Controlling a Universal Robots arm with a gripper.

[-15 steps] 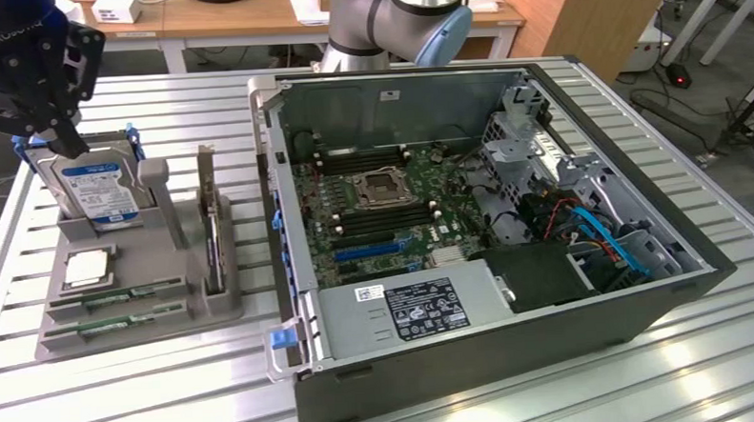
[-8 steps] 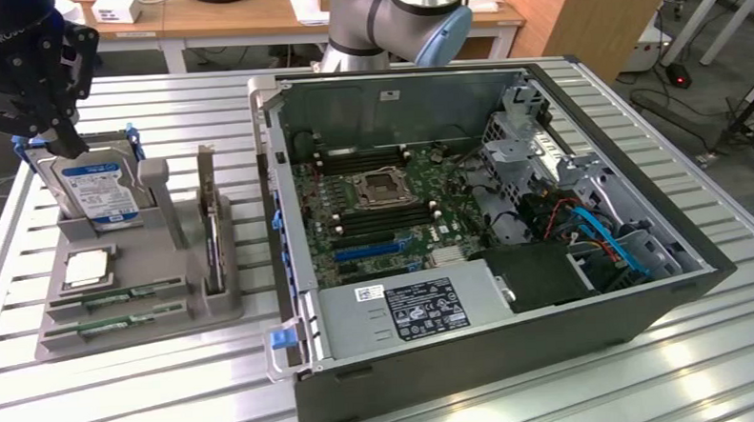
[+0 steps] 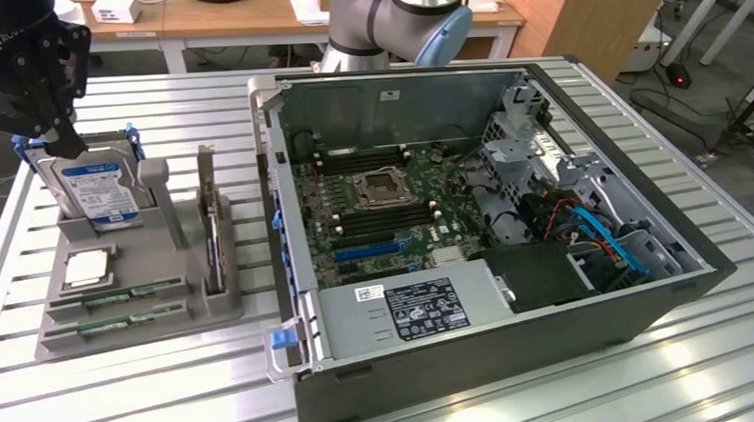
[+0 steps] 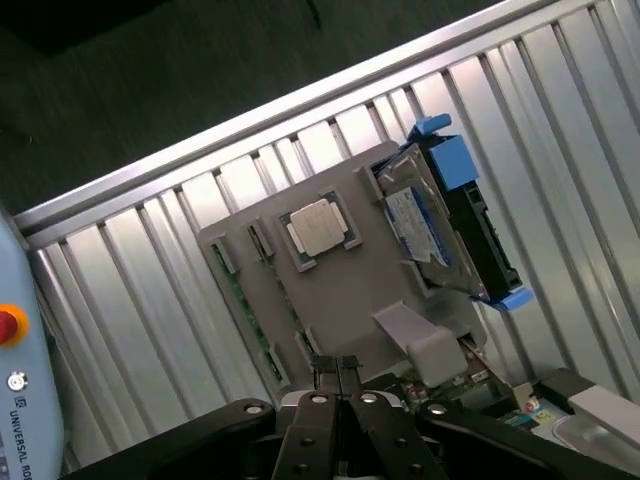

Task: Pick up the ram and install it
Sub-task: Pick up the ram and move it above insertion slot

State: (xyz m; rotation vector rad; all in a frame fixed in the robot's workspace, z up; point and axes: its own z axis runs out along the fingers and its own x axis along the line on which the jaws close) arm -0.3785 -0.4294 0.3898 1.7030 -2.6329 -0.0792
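Tool hangs at the exterior view's left, above the back of a grey holder. Its dark fingers are pressed together with nothing between them. In the exterior view its tip overlaps the top edge of the drive. Whether it touches cannot be told, though the wrist view shows the holder some way below the fingers.

The ram stands on its long edge in a slot along the holder's front, a green strip with a clip at each end. A second stick stands parallel just in front of it. The tool is well apart from both. Behind them a CPU sits flat in a square recess. The drive stands upright at the back of the holder in a blue bracket, its blue-and-white label facing the front. A card stands on edge on the holder's side towards the case.

The case lies open on the slatted metal surface, beside the holder on the exterior view's right. Inside it the board faces up, with long dark slots on either side of a socket. A power supply fills the near corner, and blue cables run by the drive cage. The arm has its base behind the case.
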